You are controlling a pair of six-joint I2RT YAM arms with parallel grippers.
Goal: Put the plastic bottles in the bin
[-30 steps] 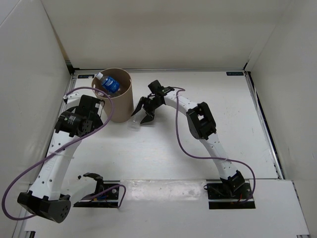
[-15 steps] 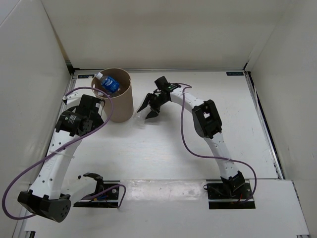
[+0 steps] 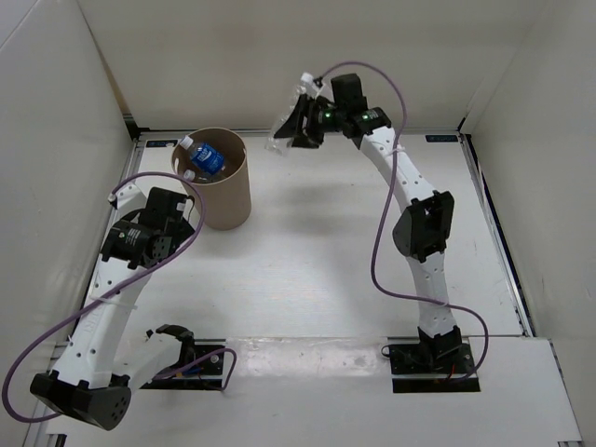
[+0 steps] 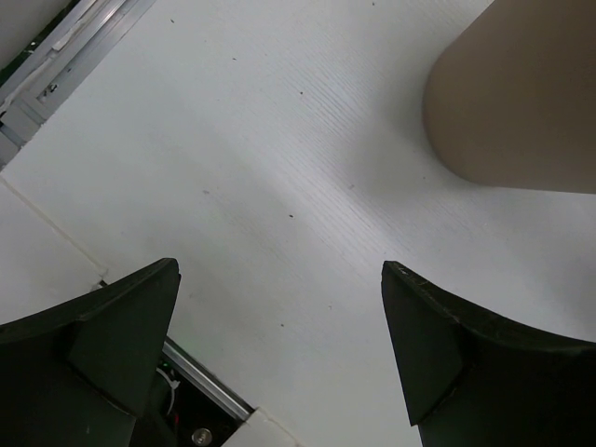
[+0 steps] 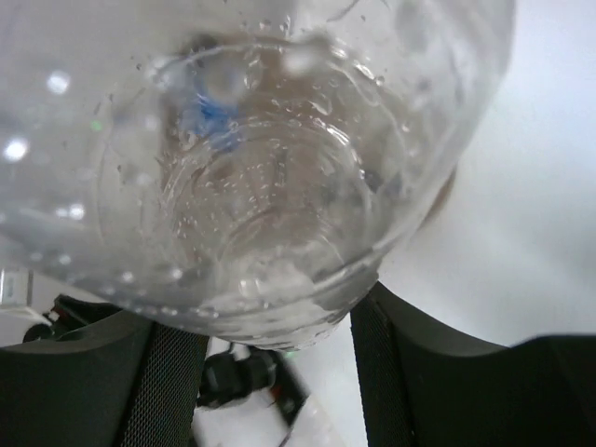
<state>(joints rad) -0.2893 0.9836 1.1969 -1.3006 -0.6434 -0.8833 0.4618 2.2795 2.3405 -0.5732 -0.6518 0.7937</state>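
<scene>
Two arms on my feed: right's stretched high, right pincer (image 3: 296,128) clamped round a clear bottle (image 5: 251,158) up right of the bin (image 3: 228,200); left pincer (image 4: 279,270) hangs raised beside it, wide open.

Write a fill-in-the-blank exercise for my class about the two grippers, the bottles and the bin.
1. The right gripper holds a clear bottle, while the left gripper holds ____.
2. The labelled bottle lying in the bin has a ____ label.
3. Its cap is ____.
Missing words: nothing; blue; white.
</scene>
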